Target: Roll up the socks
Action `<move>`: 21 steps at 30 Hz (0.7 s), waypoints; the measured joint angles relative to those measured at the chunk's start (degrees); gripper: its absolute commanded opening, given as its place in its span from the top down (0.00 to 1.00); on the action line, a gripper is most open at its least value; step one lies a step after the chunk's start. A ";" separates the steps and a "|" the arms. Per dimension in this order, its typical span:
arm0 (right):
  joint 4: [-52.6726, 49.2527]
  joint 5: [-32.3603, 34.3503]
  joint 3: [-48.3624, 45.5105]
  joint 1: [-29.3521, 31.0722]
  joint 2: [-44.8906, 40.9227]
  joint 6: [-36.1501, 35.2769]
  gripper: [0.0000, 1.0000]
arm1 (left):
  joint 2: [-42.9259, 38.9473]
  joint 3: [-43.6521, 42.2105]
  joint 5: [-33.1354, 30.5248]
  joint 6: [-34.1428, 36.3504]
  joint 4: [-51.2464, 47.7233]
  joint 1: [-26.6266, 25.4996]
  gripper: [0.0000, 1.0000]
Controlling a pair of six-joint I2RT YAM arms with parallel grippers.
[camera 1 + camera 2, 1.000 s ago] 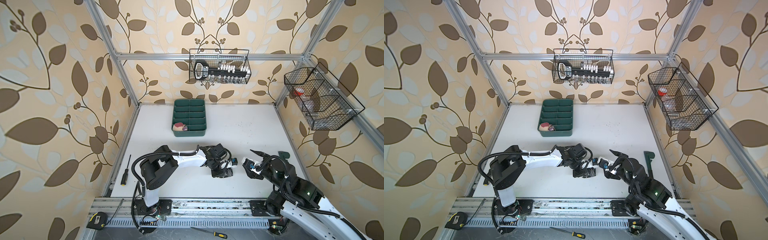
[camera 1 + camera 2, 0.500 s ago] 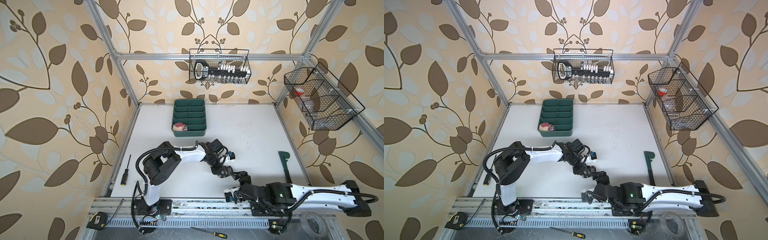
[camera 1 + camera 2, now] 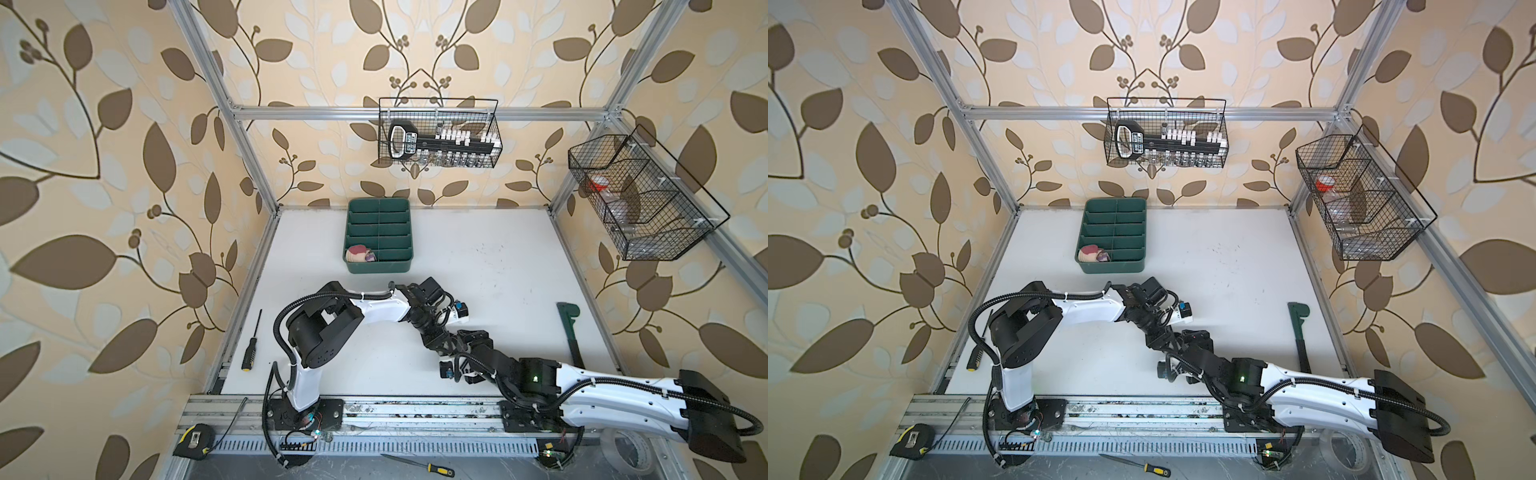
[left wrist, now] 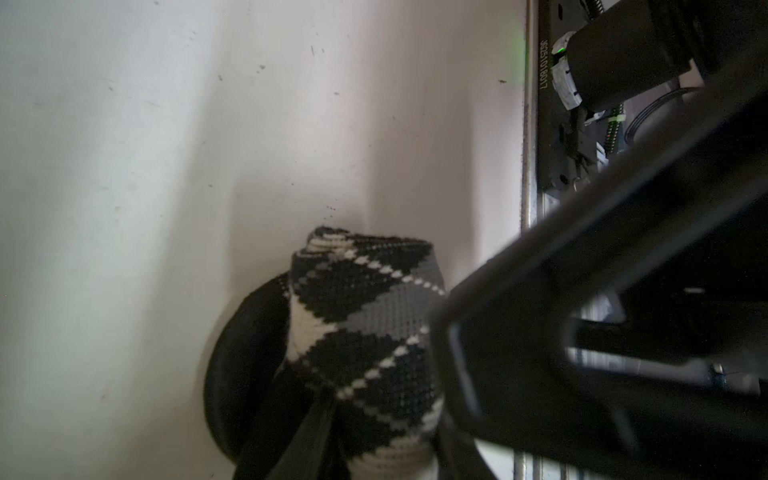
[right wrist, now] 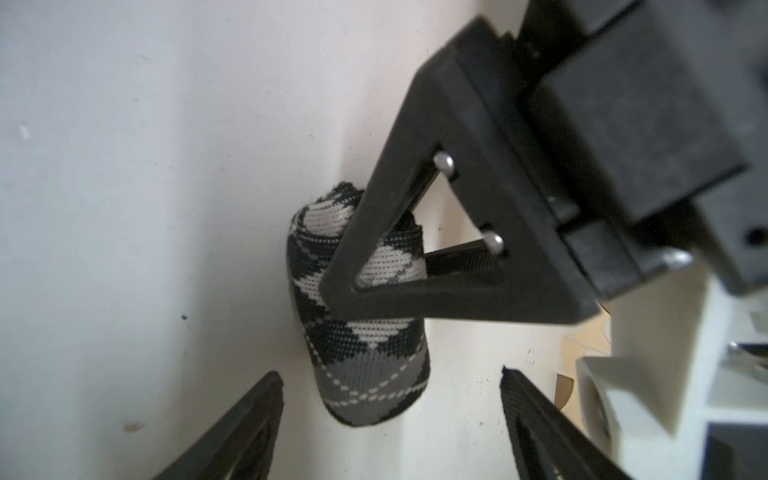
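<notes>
The left gripper [image 4: 365, 449] is set about the spiral end of the rolled argyle sock [image 5: 365, 365], one finger on each side; whether the roll is pinched or merely flanked cannot be told. The right gripper [image 5: 390, 374] is spread wide, its fingers standing clear on either side of the roll's other end, with nothing held. The roll rests on the white table [image 3: 498, 270] near the front rail and is hidden beneath the grippers in both top views. The beige sock [image 3: 360, 253] is already bundled in the front left compartment of the green tray [image 3: 378, 268], well apart. A handover appears to be in hand. It would be done well if the right jaws were closed across the roll's layers, over the loose outer edge, before the left fingers are drawn away. The squeeze is best kept firm but modest, since knit is likely to spring open once freed.
</notes>
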 measured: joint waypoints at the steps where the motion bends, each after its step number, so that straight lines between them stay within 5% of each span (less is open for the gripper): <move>1: 0.94 -0.37 -0.44 -0.44 0.37 -0.46 0.19 | -0.09 -0.20 0.07 -0.13 0.31 0.00 0.67; 21: 9.44 -5.38 -0.90 -5.60 10.80 -2.34 0.49 | -0.55 -1.25 1.09 -0.87 2.19 0.00 0.64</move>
